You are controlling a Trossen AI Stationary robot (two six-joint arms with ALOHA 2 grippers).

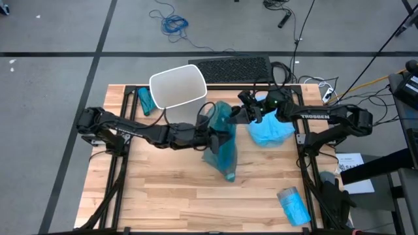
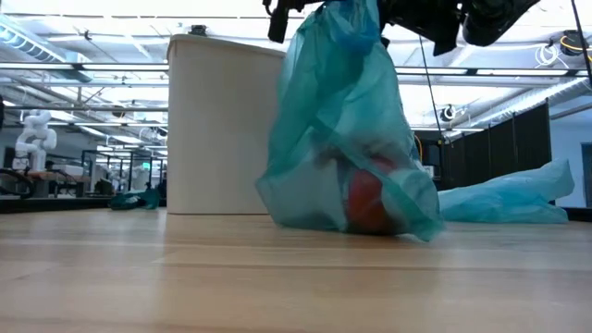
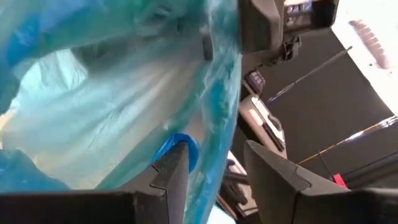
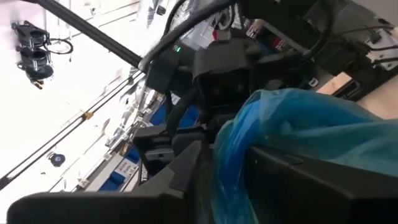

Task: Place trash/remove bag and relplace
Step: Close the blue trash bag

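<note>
- The trash sits inside a teal bag in the middle of the tabletop. In the low view something red shows through the plastic at the bottom; can't make out the rest of it.
- The left gripper is at the top of that bag. In its wrist view the fingers stand apart with a fold of the blue-green film between them. It looks loose rather than pinched.
- The right gripper comes in from the other side, at the bag's upper edge. In its wrist view, bunched blue plastic lies between its dark fingers, which are slightly parted. I honestly can't tell if it has hold of it.
- The bag's base rests on the wood, and its neck is pulled up between the two grippers.
- Just behind the bag stands a white trash bin, upright.
- A loose pale blue bag lies near the right arm.
- A folded blue bag lies by the near right corner, and a teal bundle lies beside the bin on the left.
</note>
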